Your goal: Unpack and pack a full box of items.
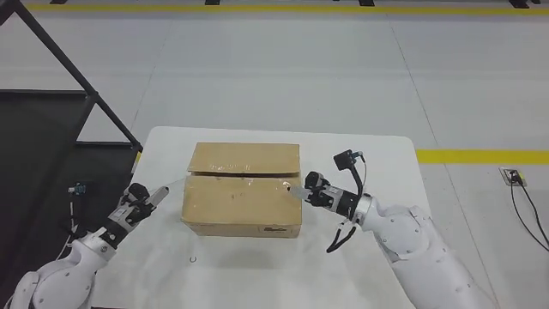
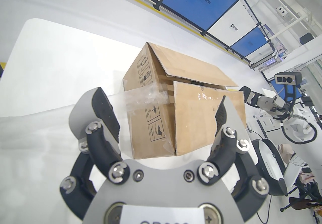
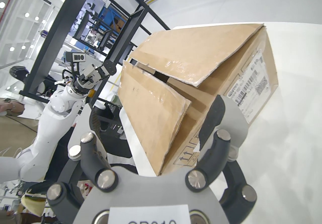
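Note:
A brown cardboard box (image 1: 244, 193) stands in the middle of the white table (image 1: 257, 266). Its top flaps are folded down but slightly ajar, with torn clear tape along the seam (image 2: 143, 98). My left gripper (image 1: 157, 195) hovers open a short way off one end of the box (image 2: 161, 99). My right gripper (image 1: 302, 187) is open at the opposite end, close against the box's upper edge, one finger (image 3: 213, 114) beside the end wall with the white label (image 3: 251, 79). The other finger's tip is in plain view, clear of the box.
A black metal frame (image 1: 86, 94) stands beside the table near the left arm. A tiny ring-like thing (image 1: 193, 262) lies near the table's front edge. Bare tabletop surrounds the box on all sides.

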Controlling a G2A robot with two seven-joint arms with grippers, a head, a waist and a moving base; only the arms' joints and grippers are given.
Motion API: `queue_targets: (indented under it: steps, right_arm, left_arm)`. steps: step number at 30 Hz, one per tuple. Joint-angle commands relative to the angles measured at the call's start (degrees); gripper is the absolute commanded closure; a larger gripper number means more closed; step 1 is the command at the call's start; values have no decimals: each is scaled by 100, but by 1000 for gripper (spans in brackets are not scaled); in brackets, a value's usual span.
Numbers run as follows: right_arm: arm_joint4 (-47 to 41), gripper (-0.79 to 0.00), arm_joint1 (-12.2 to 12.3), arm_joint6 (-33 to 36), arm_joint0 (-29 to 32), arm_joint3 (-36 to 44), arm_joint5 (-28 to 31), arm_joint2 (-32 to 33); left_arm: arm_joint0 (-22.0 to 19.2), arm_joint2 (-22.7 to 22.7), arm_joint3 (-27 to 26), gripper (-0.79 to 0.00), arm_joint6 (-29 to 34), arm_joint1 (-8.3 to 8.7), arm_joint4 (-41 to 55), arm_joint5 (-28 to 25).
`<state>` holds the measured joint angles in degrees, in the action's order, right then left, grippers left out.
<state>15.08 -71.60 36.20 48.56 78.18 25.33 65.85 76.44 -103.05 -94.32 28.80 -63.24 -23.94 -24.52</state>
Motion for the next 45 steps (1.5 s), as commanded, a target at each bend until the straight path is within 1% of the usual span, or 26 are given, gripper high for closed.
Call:
queue_targets:
  steps: [1,4,6,13,18,23,29,35,39,45]
  right_arm:
    - [-278,-785,-19,152,-118,-190,158,-61]
    - [-524,-785,-43,256,-294,-431,289,-122]
    - [-719,-785,-50,363,-341,-493,481,-147]
    - [-1307,-785,16,854,-251,-427,1045,-4]
    - [-1552,-785,102,1224,-15,-79,1413,141]
    - [-1475,-785,202,1479,321,384,1625,290]
    - [-1381,-785,317,1827,698,871,1975,393]
    - [-1074,-785,394,1887,957,1098,1984,405]
    - [-1047,-785,425,1934,1003,1069,1944,330]
    - [-1060,-785,427,1924,1010,1043,1885,317]
  left_arm:
    - [21,-18,17,-785,-9,8,55,-19]
    - [49,-45,29,-785,-4,22,130,-44]
    - [75,-58,36,-785,-17,28,203,-57]
    - [106,-90,4,-785,-56,53,343,-48]
    - [117,-73,-76,-785,-121,62,445,5]
    - [188,-63,-220,-785,-232,61,708,7]
    - [319,-125,-438,-785,-24,83,1133,-134]
    - [486,-152,-629,-785,406,123,1483,-402]
    - [567,-176,-717,-785,770,160,1634,-439]
    - [573,-180,-716,-785,797,164,1614,-421]
